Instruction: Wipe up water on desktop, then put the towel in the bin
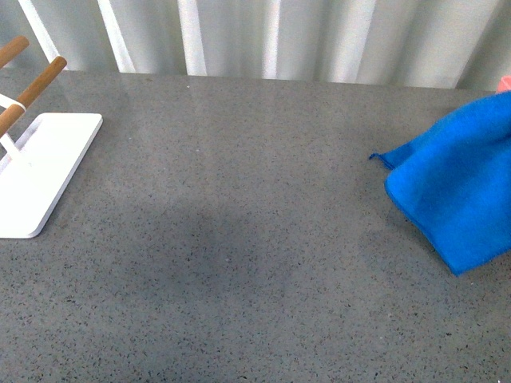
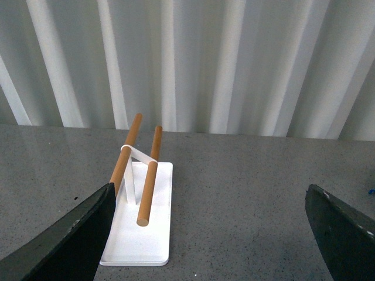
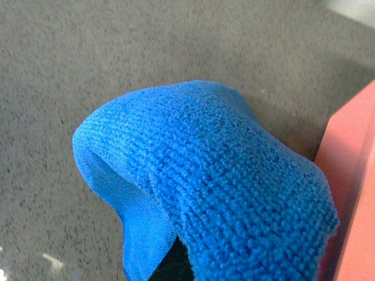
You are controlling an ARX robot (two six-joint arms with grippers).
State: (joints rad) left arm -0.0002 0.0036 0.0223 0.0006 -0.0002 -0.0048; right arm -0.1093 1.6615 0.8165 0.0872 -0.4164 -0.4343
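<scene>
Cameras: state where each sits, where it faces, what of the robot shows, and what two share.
Front: on the body, facing forward-down over the desktop, stand left, towel right; no arm shows.
Left wrist: on the left arm, facing the stand and wall; left gripper open.
Right wrist: on the right arm, over the towel beside the bin; no robot part clear.
Shared: front and left wrist both show the stand.

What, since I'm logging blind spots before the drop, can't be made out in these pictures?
Right gripper: right wrist view, the towel drapes over it; open or shut unclear.
Bin: right wrist and front views, frame edges cut it off; opening unseen.
Water on the desktop: front view, speckle and sheen mask any wetness.
White stand: front view, left edge cuts it off.
</scene>
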